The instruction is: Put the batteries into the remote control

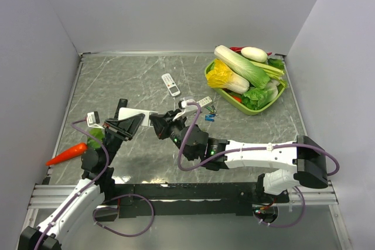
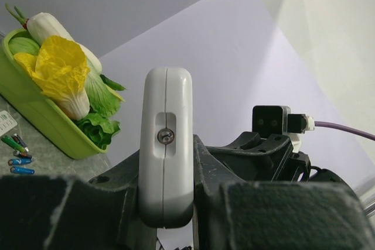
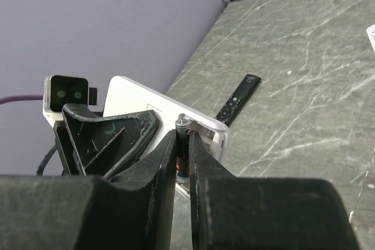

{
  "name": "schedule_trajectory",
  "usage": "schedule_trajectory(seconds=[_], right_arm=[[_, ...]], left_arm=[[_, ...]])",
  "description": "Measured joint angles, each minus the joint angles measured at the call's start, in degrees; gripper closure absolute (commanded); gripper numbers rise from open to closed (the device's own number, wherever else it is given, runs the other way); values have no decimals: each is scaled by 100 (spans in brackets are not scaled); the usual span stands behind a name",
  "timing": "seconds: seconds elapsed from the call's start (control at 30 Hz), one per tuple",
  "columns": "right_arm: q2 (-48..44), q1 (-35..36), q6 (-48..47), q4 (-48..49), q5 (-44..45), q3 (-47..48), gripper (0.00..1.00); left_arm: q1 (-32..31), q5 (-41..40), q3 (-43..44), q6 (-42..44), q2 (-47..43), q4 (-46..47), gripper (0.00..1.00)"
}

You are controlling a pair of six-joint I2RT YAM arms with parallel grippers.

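My left gripper [image 1: 125, 125] is shut on a white remote control [image 1: 133, 114] and holds it off the table; in the left wrist view its rounded end [image 2: 167, 144] stands clamped between the fingers. My right gripper [image 3: 183, 137] is shut on a dark battery [image 3: 183, 155]. The battery's metal tip sits at the open compartment in the end of the white remote control [image 3: 140, 99]. In the top view the right gripper [image 1: 160, 122] meets the remote's right end. Several loose batteries [image 1: 209, 115] lie on the table, also visible in the left wrist view as small blue and green batteries [image 2: 16, 156].
A green tray [image 1: 275, 100] of vegetables stands at the back right. Two other white remotes [image 1: 170, 84] [image 1: 200, 102] and a black remote [image 3: 238, 99] lie on the marble table. A carrot [image 1: 67, 153] lies at the left edge.
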Motion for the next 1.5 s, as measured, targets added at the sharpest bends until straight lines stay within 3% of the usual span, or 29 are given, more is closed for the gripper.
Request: schedule_trajectory(seconds=[0.4, 0.73, 1.5], right_arm=[[0, 28, 404, -192, 87, 83, 90], [-7, 52, -61, 699, 118, -188, 94], [66, 48, -474, 1108, -216, -221, 90]], left_arm=[[0, -22, -11, -136, -343, -315, 98], [-2, -175, -28, -564, -455, -420, 98], [-4, -264, -28, -758, -354, -192, 98]])
